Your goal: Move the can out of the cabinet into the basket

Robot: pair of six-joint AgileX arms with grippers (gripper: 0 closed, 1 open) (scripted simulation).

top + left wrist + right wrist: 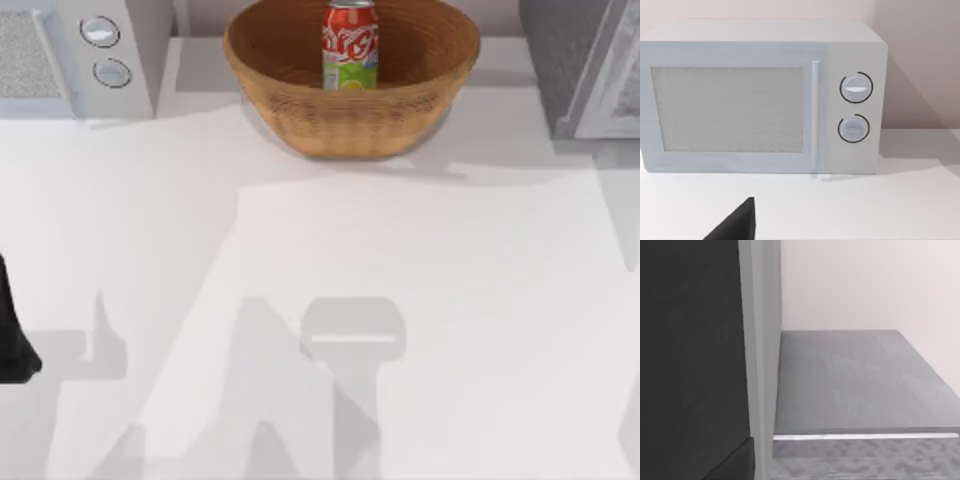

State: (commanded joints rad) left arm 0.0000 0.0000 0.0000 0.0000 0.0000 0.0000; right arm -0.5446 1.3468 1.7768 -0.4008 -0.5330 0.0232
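Desk (330, 250) space takes most of the top view: the wide white surface from the middle down to the near edge carries nothing but grey shadows. All the things stand along the far edge.

At the far middle stands the basket (350, 120), a wide round wicker bowl. The can (351, 45) stands upright inside it, red with white lettering and a green band at its bottom, and the basket wall rises around it on all sides. The rim of the basket is open from above.

At the far left of the desk stands a white microwave (110, 55) with two round silver knobs, close to the basket but apart from it. In the left wrist view its closed door and both knobs face the camera, with a strip of bare desk in front of it.

At the far right stands the cabinet (565, 60), grey speckled on the side, its white-framed door at the picture's right edge. It is also apart from the basket.

A dark part of the left arm (12, 340) shows at the left edge of the desk, well apart from the basket. For both grippers, I cannot tell if the fingers are apart or together.

The right wrist view looks along a flat grey panel and a dark upright surface.
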